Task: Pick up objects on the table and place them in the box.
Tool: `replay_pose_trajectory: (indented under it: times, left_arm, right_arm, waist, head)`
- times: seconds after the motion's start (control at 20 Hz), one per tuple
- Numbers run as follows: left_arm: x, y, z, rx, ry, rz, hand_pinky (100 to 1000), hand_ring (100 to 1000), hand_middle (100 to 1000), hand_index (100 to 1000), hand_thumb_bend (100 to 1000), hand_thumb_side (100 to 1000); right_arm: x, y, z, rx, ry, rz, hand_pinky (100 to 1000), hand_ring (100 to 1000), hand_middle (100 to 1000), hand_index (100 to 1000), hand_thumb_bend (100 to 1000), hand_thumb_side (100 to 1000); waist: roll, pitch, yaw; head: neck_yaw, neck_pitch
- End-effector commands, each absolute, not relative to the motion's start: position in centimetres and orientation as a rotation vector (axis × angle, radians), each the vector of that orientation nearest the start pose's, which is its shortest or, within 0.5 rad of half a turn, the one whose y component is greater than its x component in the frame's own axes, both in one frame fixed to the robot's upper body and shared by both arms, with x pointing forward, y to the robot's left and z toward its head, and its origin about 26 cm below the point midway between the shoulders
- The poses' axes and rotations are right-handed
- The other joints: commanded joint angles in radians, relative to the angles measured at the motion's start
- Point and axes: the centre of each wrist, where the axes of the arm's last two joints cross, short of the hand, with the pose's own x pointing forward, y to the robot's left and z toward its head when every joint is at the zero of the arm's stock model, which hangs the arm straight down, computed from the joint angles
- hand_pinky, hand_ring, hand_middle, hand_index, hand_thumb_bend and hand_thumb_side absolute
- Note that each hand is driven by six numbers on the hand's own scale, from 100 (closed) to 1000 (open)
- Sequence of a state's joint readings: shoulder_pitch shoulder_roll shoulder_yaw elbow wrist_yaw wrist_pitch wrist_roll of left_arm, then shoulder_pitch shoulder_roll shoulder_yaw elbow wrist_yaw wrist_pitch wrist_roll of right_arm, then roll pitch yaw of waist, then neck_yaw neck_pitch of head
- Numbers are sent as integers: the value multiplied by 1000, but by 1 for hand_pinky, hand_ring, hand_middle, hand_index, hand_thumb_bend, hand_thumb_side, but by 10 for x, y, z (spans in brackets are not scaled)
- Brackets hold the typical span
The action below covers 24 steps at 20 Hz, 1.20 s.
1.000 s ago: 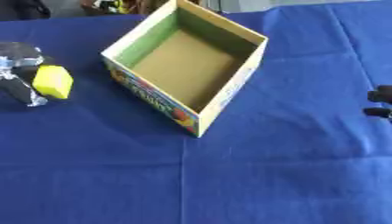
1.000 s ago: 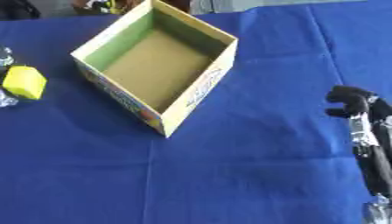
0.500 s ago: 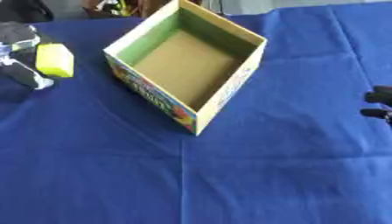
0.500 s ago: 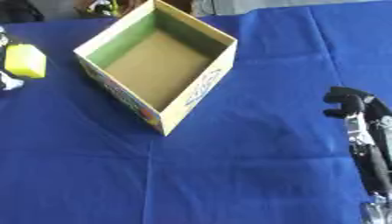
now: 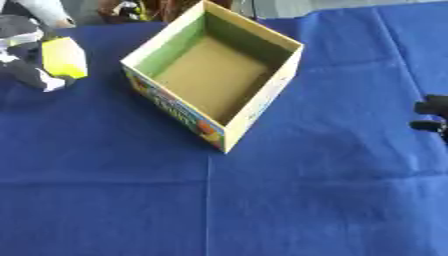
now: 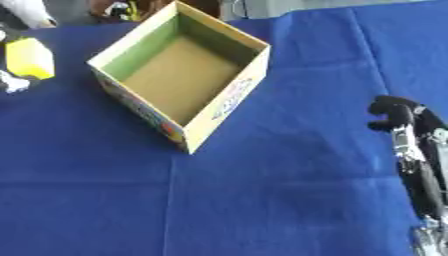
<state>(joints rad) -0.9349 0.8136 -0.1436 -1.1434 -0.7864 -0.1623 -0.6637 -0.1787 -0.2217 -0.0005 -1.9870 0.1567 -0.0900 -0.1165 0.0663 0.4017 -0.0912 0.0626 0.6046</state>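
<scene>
An open cardboard box (image 5: 262, 95) with a yellow rim, green inner walls and a colourful printed side stands on the blue cloth, turned corner-on; its brown floor is bare. Left of it, at the picture's edge, my left hand (image 5: 24, 60) is shut on a yellow block (image 5: 66, 57) and carries it above the cloth, apart from the box. My right hand (image 6: 407, 135) rests open at the right edge with its fingers pointing left, holding nothing.
The blue cloth (image 5: 219, 200) covers the whole table, with creases running across it and down the middle. Dark clutter (image 5: 131, 9) and something white (image 5: 39, 10) lie beyond the far edge, behind the box.
My left hand has lifted the yellow block off the cloth and carried it further away and slightly right, towards the box. The box and my right hand have stayed put.
</scene>
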Motion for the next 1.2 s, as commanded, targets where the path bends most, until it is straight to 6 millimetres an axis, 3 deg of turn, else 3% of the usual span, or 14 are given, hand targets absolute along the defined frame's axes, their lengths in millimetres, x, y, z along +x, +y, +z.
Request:
replay_pose_trajectory:
  times: [0.05,0.2,0.35,0.45,0.55,0.9,0.95,1.2]
  left_arm:
    - [418,385,340,1082,-1154,-1527,210,548,668,763,100,461]
    - [417,383,344,1037,-1148,-1531,225,567,685,772,100,465]
    - [414,379,351,1026,-1163,-1539,192,526,645,758,100,440]
    - [412,373,356,1024,-1208,-1551,173,511,632,752,100,437]
    - [409,367,362,1032,-1260,-1561,116,466,577,709,100,371]
    - [404,340,379,1064,-1398,-1591,100,438,541,679,100,332]
    - [404,335,382,1068,-1422,-1596,100,386,472,628,100,302]
    - [407,282,404,1082,-1603,-1651,100,373,445,596,100,285]
  right_arm:
    - [287,-259,161,-338,-2271,235,684,795,619,759,100,810]
    - [287,-259,161,-337,-2269,235,684,795,619,760,100,810]
    - [287,-258,161,-337,-2267,234,684,795,619,760,100,809]
    - [287,-258,161,-337,-2265,233,684,795,619,760,100,809]
    - [287,-258,161,-338,-2264,232,685,796,619,760,100,809]
    - [287,-259,160,-343,-2261,229,685,795,619,760,100,808]
    - [287,-259,160,-342,-2260,230,685,795,618,760,100,808]
    - [287,-260,161,-337,-2267,236,685,794,618,760,100,806]
  waist:
    - [0,-29,1]
    - [0,-30,1]
    - [1,-29,1]
    - [1,-29,1]
    - [2,-29,1]
    - [4,-32,2]
    - [4,-34,1]
    - [6,-44,-1]
  head:
    - [0,2]
    - [-1,1]
    - [-3,0]
    - [-3,1]
    - [-3,2]
    - [-6,4]
    - [-6,6]
    - [-8,24]
